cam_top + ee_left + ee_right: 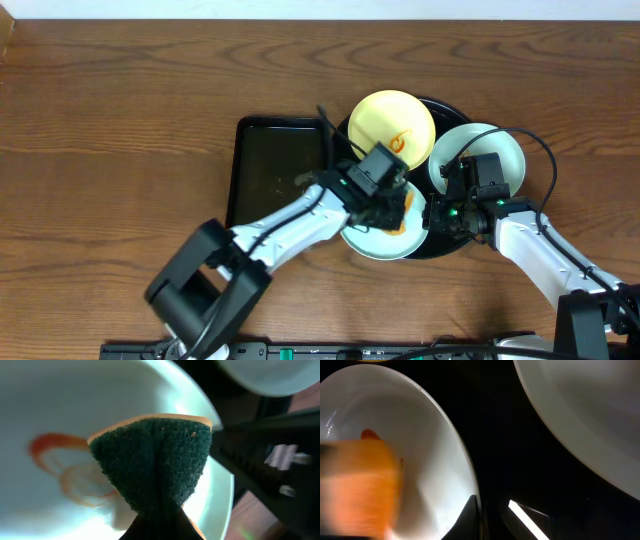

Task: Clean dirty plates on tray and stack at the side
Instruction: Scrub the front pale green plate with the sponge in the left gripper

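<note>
The round black tray [443, 106] holds three plates: a pale yellow plate [385, 118] with an orange smear at the back, a pale blue plate [490, 150] at the right, and a pale blue-white front plate [372, 240]. My left gripper [388, 200] is shut on a green and orange sponge [155, 457] pressed onto the front plate [50, 400], beside its orange smear [50, 447]. My right gripper [438, 215] is shut on that plate's right rim [479, 515], with one finger inside and one outside. The sponge shows as an orange blur in the right wrist view [360, 485].
A smaller rectangular black tray [272, 165] lies just left of the round tray. Brown wooden table [120, 120] surrounds both. The right plate's edge [580, 420] lies close beside my right gripper, over the tray floor [510, 435].
</note>
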You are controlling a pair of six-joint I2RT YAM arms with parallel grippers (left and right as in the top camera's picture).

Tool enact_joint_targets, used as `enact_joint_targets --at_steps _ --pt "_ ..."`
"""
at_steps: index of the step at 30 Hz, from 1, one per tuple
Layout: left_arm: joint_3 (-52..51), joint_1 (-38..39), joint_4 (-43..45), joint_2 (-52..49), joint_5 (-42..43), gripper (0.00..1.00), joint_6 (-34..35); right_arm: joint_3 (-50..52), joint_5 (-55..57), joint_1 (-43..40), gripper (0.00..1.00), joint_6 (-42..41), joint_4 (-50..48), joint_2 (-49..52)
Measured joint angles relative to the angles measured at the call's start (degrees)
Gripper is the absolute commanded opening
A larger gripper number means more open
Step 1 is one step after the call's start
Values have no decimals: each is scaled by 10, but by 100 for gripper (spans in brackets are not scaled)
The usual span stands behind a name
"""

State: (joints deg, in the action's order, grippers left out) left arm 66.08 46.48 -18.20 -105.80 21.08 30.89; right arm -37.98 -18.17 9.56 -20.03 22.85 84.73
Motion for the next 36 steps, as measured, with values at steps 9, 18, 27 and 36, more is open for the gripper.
enact_joint_targets --at_steps 9,18,27,36 --pt "0 17 7 -26 -38 8 6 0 1 0 1 -2 0 0" --pt "0 -47 6 -26 -64 8 26 0 0 0 1 -4 2 0" --pt "0 -80 -12 -25 -54 7 34 0 0 0 1 -4 3 0" --pt "0 -96 -65 83 -101 8 16 0 0 0 1 -4 5 0"
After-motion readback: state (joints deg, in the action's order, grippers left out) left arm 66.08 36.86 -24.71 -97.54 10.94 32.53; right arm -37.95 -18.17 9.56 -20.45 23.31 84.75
